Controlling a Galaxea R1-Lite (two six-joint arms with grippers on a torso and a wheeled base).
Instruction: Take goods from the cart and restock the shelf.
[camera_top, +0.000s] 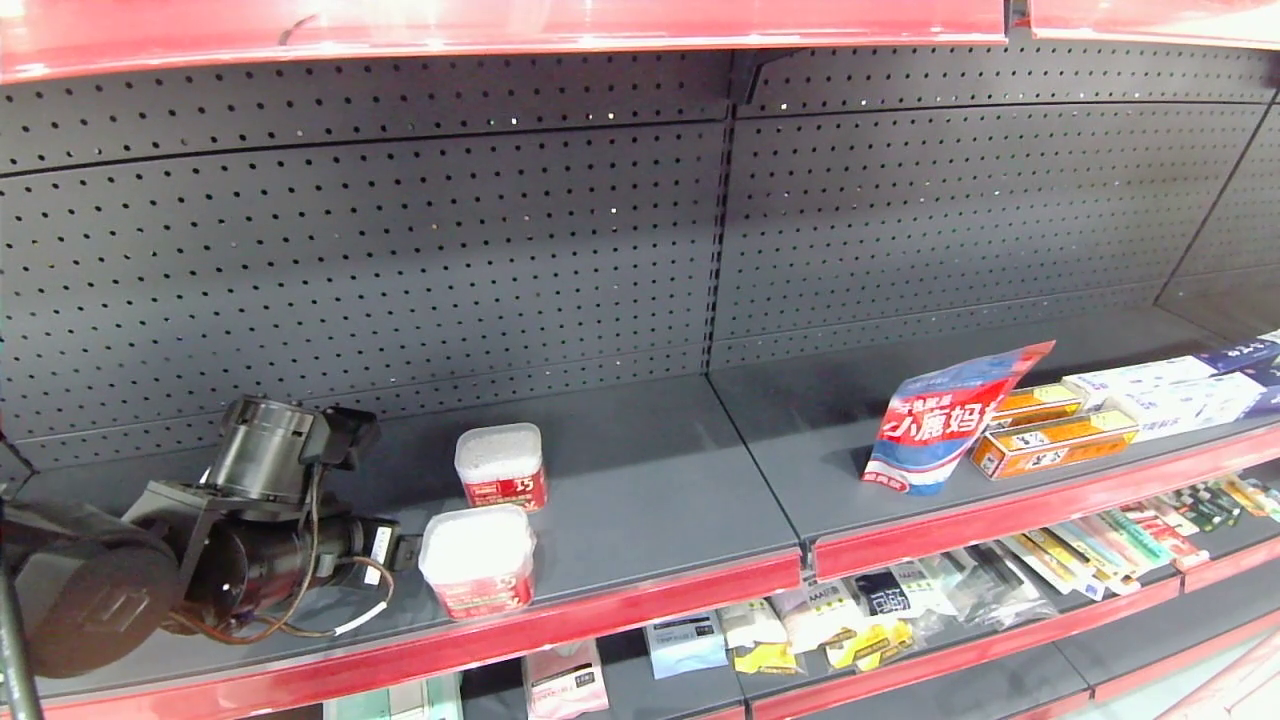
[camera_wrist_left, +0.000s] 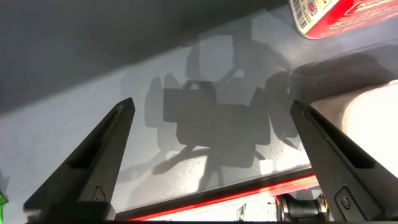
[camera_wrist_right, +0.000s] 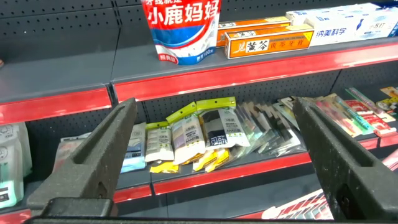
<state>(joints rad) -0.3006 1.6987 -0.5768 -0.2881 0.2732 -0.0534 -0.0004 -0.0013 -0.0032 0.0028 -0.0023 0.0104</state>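
Where the goods stand: two white tubs with red labels sit on the grey shelf, one at the red front edge, the other just behind it, apart.
Left arm: lies low over the left end of that shelf, its wrist pointing at the front tub.
Left claw: fingers spread wide with nothing between them but bare shelf; the front tub is just beside one finger – whether they touch cannot be told.
Right claw: fingers wide apart and empty, facing the lower shelf.
Pouch: blue, white and red, standing tilted on the right section of the grey shelf, leaning against orange boxes.
White and blue boxes: lying flat beyond the orange ones, toward the right end.
Lower shelf: flat packets lie overlapping in a row – some with yellow-green header cards.
Back panel: dark perforated metal behind the shelf.
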